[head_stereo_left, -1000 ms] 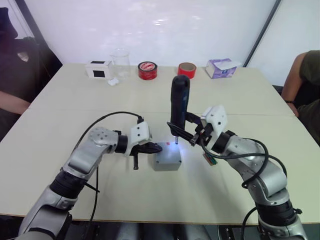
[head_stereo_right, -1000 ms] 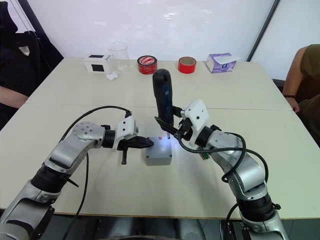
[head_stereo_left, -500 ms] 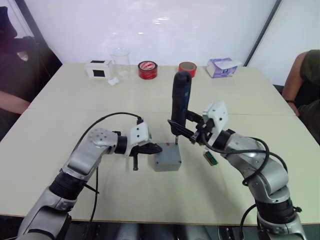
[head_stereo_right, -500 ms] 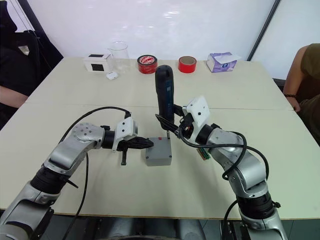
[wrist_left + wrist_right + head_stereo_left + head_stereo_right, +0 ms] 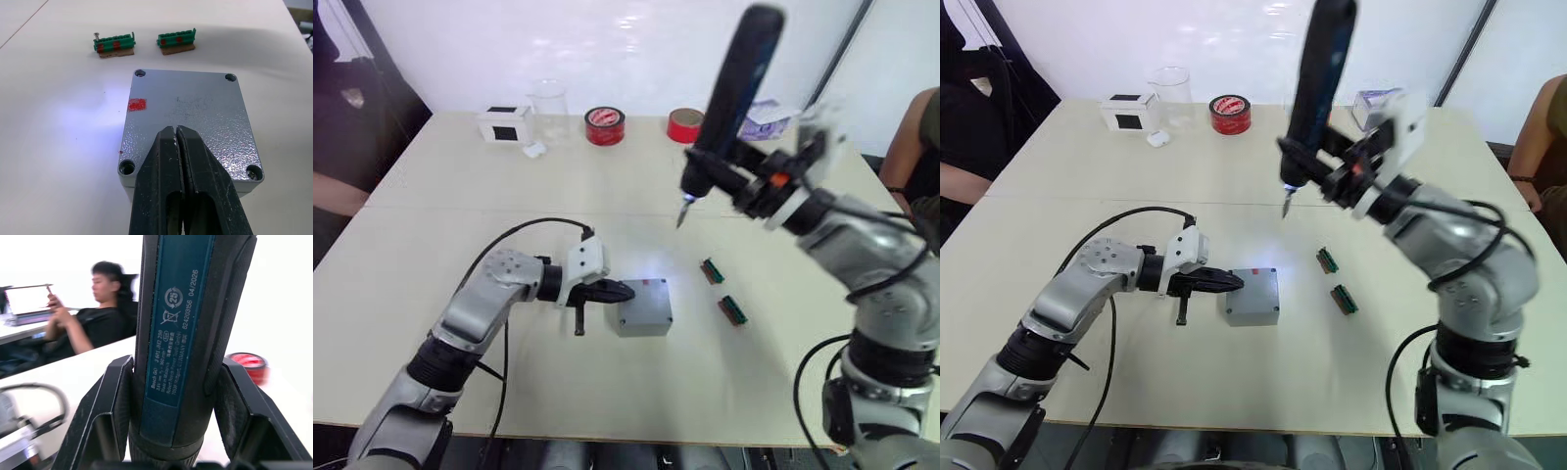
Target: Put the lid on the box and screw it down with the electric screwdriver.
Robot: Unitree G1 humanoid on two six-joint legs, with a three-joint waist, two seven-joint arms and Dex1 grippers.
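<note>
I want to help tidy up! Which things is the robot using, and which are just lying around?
Using: lid on the box, electric screwdriver.

Lying around: two tape rolls, beaker, white-and-black cube, tissue carton, two green connectors.

Hidden and cut-off parts

The electric screwdriver (image 5: 188,333) runs off the right wrist view at 12 o'clock, its tip unseen there. The left gripper (image 5: 176,142) covers the lid (image 5: 205,112) toward 6 o'clock. A person (image 5: 913,137) is cropped at 3 o'clock.
</note>
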